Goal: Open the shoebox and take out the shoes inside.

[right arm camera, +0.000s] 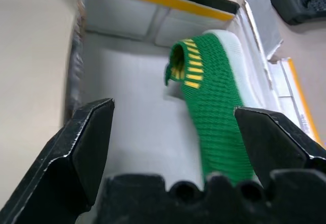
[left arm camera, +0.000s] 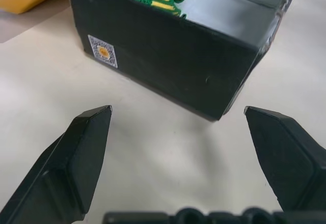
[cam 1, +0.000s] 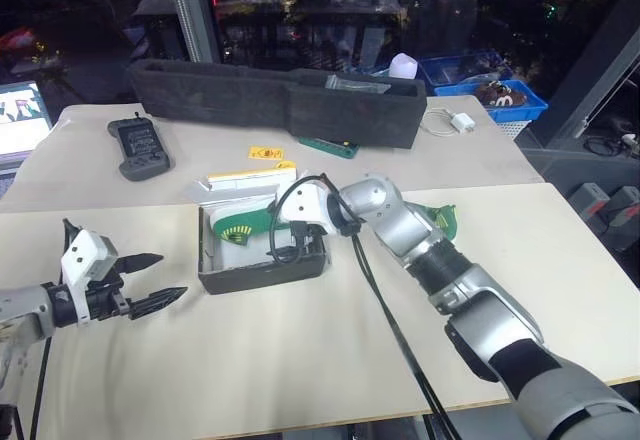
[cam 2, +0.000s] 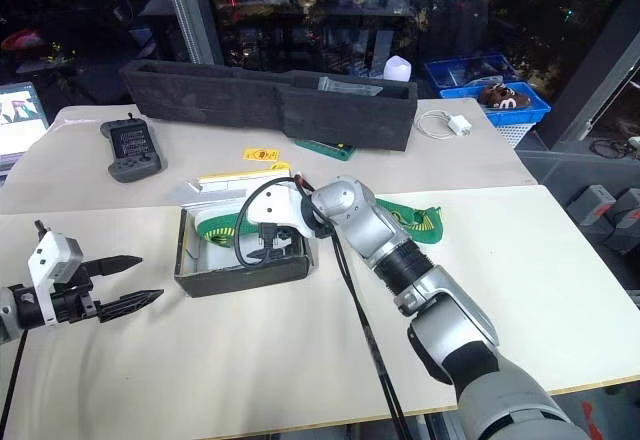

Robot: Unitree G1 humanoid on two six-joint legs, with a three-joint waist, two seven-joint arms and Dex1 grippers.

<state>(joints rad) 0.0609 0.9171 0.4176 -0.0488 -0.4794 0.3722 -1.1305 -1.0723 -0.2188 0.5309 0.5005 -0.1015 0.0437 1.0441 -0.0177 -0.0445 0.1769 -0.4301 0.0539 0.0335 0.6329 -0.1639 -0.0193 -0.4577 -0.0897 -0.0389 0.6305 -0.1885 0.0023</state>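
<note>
Shoebox (cam 2: 240, 255) sat open on the near cream table (cam 2: 250, 360), yellow-edged white lid (cam 2: 245, 178) folded back behind it. So step one looked done.

One shoe (cam 2: 415, 222) was already out, lying on the table just behind the right forearm, green knit showing with a yellow-striped edge. The second shoe (right arm camera: 211, 107) was in the box, propped against the lid-side wall. My read: roughly half done, one shoe left to pull.

Right gripper (right arm camera: 175, 152) hung over the open box, aimed down into it, fingers wide apart and empty, the green shoe between their tips in the wrist view. No contact that I could see. Left gripper (cam 1: 140, 282) hovered over bare table beside the box's left end, fingers also spread, holding nothing.

Materials:
- Box: thin cardboard, dark grey matte outside, white inside, small square sticker (left arm camera: 103, 51) on one end wall. Sharp corners, light; would likely slide if bumped.
- Shoe: ribbed green knit with a yellow-striped collar and a white edge band. Soft and floppy, should squash under a pinch.
- Table: smooth, matte.

Behind the box: long black foam tray (cam 1: 280, 100), grey handheld controller (cam 1: 138, 147), white charger (cam 1: 461, 121).
</note>
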